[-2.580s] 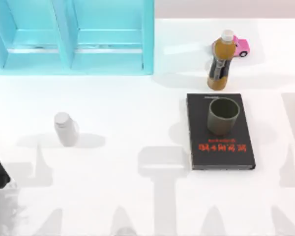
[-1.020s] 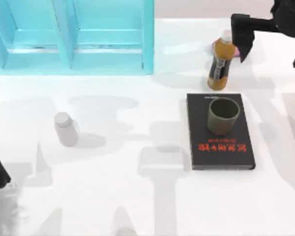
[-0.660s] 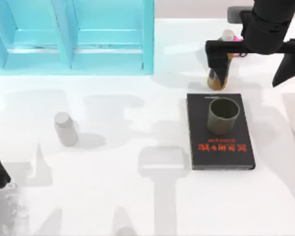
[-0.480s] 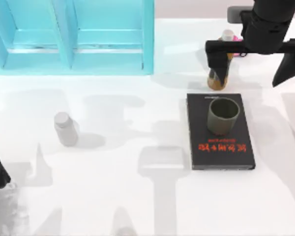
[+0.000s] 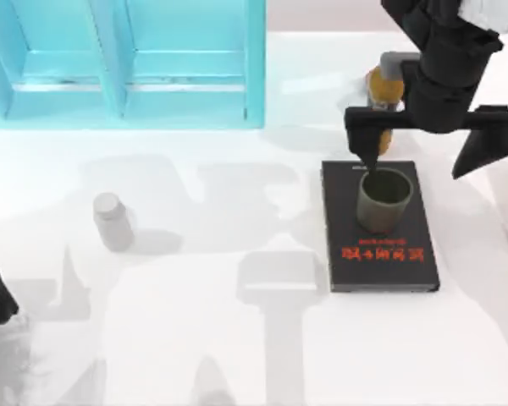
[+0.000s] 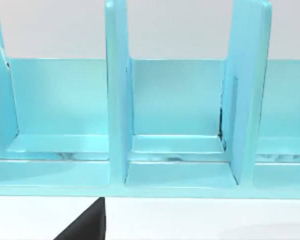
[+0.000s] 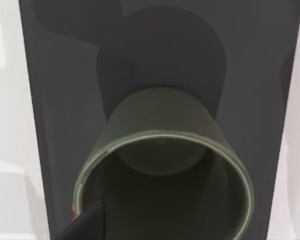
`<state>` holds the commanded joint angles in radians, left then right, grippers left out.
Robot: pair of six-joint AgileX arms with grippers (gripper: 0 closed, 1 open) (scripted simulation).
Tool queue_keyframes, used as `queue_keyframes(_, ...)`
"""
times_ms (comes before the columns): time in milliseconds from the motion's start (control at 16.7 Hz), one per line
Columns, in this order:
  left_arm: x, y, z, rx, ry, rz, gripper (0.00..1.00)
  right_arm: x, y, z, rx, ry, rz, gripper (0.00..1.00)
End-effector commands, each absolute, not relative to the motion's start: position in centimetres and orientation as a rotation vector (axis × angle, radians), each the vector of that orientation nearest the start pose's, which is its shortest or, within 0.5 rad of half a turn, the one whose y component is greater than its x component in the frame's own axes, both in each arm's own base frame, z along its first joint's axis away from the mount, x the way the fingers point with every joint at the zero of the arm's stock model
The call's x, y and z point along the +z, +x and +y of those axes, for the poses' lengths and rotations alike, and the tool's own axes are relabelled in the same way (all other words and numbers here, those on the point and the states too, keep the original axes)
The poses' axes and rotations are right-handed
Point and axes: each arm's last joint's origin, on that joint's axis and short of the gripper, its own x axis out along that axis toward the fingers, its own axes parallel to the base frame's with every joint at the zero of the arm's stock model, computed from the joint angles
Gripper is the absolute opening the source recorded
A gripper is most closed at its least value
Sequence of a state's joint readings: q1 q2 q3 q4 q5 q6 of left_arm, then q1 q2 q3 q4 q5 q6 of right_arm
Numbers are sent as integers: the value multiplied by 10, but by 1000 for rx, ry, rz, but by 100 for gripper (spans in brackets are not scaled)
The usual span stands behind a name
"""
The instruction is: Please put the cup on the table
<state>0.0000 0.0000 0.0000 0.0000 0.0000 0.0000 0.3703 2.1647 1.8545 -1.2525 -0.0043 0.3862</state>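
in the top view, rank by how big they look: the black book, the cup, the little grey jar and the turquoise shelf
1. turquoise shelf
2. black book
3. cup
4. grey jar

The cup stands on the book, slightly nearer the camera, but clearly looks bigger than the jar.

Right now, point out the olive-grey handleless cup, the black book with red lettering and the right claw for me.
Olive-grey handleless cup (image 5: pixel 383 211), top view, on its outer wall.
Black book with red lettering (image 5: pixel 381 254), top view, on the red lettering.
Right claw (image 5: pixel 423 152), top view, midway between its spread fingertips, behind the cup.
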Motion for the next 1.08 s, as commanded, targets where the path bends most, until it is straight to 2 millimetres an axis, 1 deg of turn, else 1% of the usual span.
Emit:
queue_keyframes(120, 160, 106, -1, 0, 0, 0, 100, 177, 394, 159, 2, 12, 1568, 100)
queue_keyframes(240, 160, 106, -1, 0, 0, 0, 100, 163, 392, 159, 1, 12, 1570, 100)
queue_keyframes(300, 160, 106, -1, 0, 0, 0, 100, 160, 391, 159, 1, 11, 1571, 100)
queue_keyframes(540, 160, 106, -1, 0, 0, 0, 100, 160, 391, 159, 0, 11, 1571, 100)
queue_keyframes(1080, 160, 106, -1, 0, 0, 0, 100, 160, 391, 159, 0, 11, 1571, 32)
